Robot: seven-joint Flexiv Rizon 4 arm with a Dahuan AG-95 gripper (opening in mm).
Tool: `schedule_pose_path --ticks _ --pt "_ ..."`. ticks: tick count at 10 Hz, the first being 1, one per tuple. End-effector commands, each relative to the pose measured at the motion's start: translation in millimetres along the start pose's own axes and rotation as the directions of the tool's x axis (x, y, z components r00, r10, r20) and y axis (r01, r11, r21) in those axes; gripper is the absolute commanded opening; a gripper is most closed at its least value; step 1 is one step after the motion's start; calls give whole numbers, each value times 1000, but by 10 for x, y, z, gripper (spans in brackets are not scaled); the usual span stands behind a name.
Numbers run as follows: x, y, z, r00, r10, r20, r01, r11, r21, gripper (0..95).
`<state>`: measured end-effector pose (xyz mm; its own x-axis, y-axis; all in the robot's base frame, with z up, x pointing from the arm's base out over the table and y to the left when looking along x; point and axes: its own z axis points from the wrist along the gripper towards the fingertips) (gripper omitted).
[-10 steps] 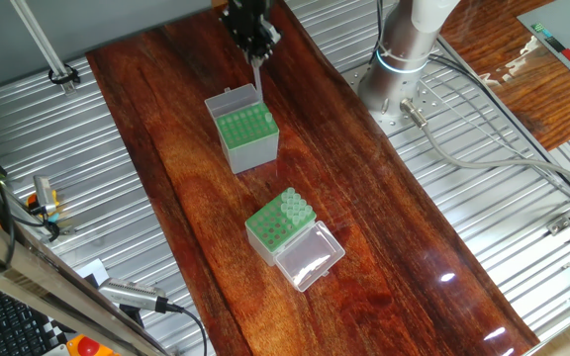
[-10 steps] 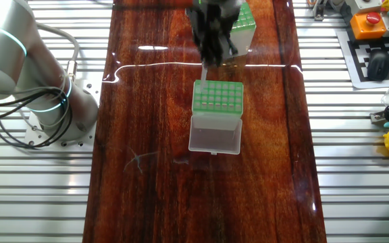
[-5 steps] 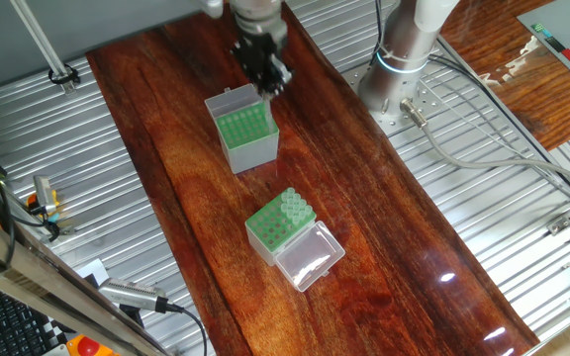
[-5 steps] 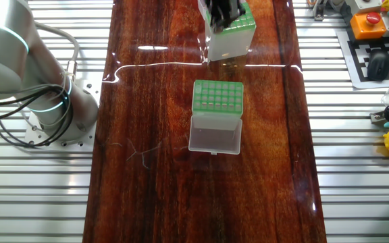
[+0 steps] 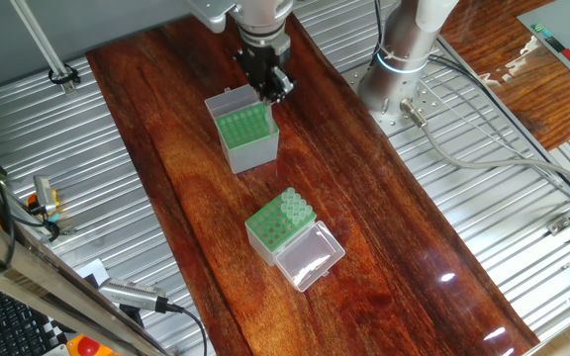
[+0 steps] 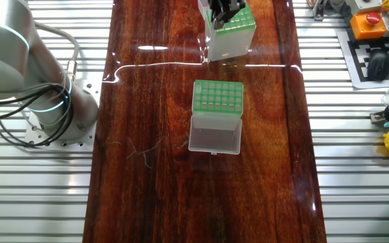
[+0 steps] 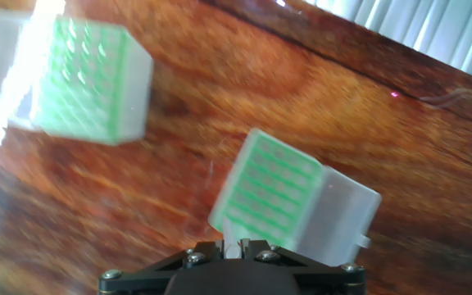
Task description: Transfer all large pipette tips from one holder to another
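Our gripper (image 5: 270,87) hovers high up between the two holders; jaws pinch a tip (image 7: 230,246). Tips are light, slick, thin-walled: we grip at the collar, gently. More tips (image 5: 295,207) stand in the lidded box (image 5: 293,240).

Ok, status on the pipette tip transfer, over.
Fingers pinched on what looks like a large pipette tip, high up between the two holders. Several tips standing in the lidded box. Nothing in the way.

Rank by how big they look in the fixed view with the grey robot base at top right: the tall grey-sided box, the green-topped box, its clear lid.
1. Tall grey-sided box, largest.
2. Green-topped box and its clear lid look about alike; I would not rank them.
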<state>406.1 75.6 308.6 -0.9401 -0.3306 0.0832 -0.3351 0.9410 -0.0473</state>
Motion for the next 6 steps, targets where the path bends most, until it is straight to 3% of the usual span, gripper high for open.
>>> schedule_pose_path --ticks 1,4,6 --pt "-43 86 -7 993 -102 64 106 993 -55 0" --pt "-393 684 -35 999 -16 52 18 999 -37 0" --pt "-445 876 -62 999 14 50 -13 1000 -21 0"
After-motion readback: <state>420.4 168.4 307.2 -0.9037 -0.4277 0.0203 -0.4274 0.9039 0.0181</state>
